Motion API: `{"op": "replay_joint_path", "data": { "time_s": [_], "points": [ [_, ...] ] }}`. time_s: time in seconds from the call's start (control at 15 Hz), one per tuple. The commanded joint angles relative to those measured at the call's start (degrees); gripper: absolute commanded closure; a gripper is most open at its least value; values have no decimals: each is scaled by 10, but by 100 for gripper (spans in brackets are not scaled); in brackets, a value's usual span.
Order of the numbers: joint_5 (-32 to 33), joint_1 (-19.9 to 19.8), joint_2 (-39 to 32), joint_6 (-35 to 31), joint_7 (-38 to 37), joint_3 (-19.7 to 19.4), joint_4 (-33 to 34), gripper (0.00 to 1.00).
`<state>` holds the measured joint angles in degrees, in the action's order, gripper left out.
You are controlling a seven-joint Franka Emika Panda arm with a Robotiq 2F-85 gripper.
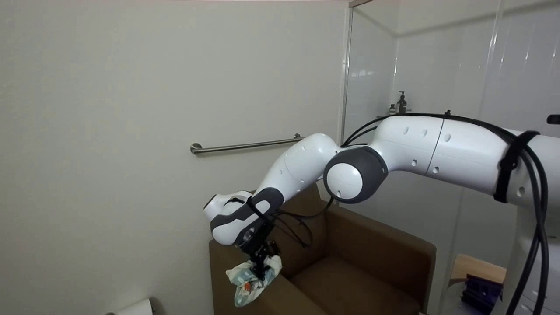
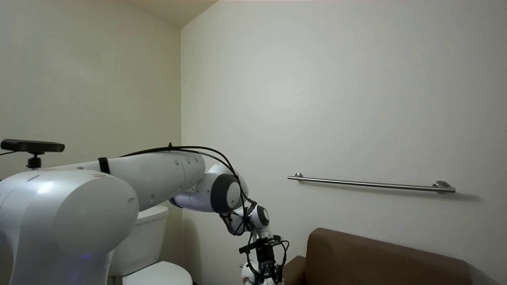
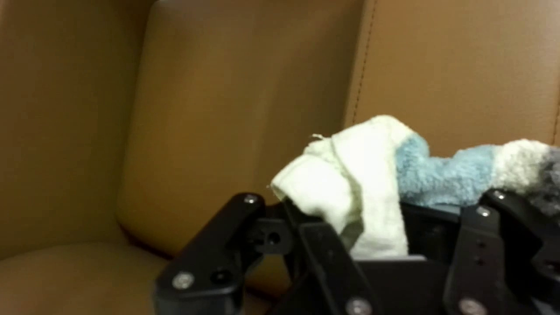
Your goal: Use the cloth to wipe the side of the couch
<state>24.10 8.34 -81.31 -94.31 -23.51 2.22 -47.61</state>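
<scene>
The cloth is fluffy, with white, light blue and grey patches and an orange spot. In an exterior view the cloth (image 1: 246, 276) hangs bunched around my gripper's (image 1: 261, 272) fingertips. It is over the near armrest of the brown couch (image 1: 286, 302). I cannot tell if it touches the couch. In the wrist view the cloth (image 3: 376, 175) is pinched between the fingers of my gripper (image 3: 363, 221), with stitched brown couch upholstery (image 3: 459, 78) behind it. In an exterior view the gripper (image 2: 270, 273) and a bit of cloth (image 2: 247, 273) show at the bottom edge, beside the couch (image 2: 380, 261).
A wall stands behind the couch with a metal grab bar (image 1: 249, 146) above it. A toilet (image 2: 152, 237) is behind the arm. A toilet paper roll (image 1: 138, 308) is low on the wall. A glass shower panel (image 1: 372, 65) is beyond the couch. Cables hang along the arm.
</scene>
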Motion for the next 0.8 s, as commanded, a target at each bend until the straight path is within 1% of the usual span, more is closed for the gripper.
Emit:
{"op": "replay_joint_path", "data": {
  "time_s": [0.0, 0.2, 0.27, 0.33, 0.4, 0.6, 0.73],
  "points": [
    [-57, -55, -29, -59, -25, 31, -37, 95],
    [-104, -88, -34, -64, -41, 44, -32, 96],
    [-120, -97, -34, -65, -43, 47, -32, 70],
    [-133, -103, -33, -70, -44, 50, -33, 71],
    [-144, -109, -29, -77, -41, 54, -36, 69],
    [-162, -117, -9, -103, -35, 58, -53, 52],
    [-159, -115, 6, -121, -35, 57, -69, 39]
  ]
}}
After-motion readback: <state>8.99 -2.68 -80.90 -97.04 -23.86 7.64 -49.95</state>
